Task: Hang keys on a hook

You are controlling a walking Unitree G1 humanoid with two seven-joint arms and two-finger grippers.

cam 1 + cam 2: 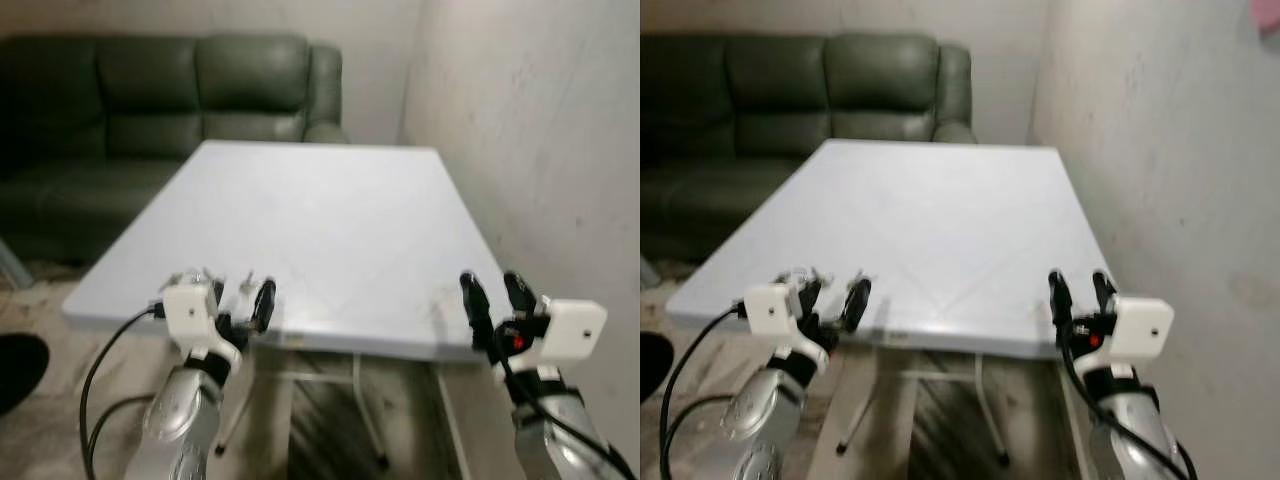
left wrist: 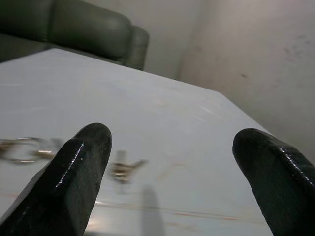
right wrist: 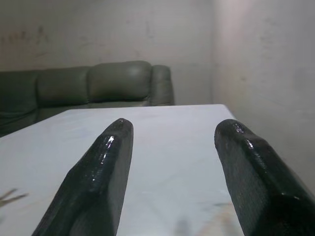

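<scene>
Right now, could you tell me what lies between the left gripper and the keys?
Nothing: in the left wrist view, bare table separates the open left gripper from the keys.

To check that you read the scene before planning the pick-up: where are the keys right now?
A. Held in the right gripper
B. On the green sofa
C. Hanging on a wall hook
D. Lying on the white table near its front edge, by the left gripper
D: the keys lie flat on the white table just ahead of the left gripper, whose open fingers hold nothing.
</scene>
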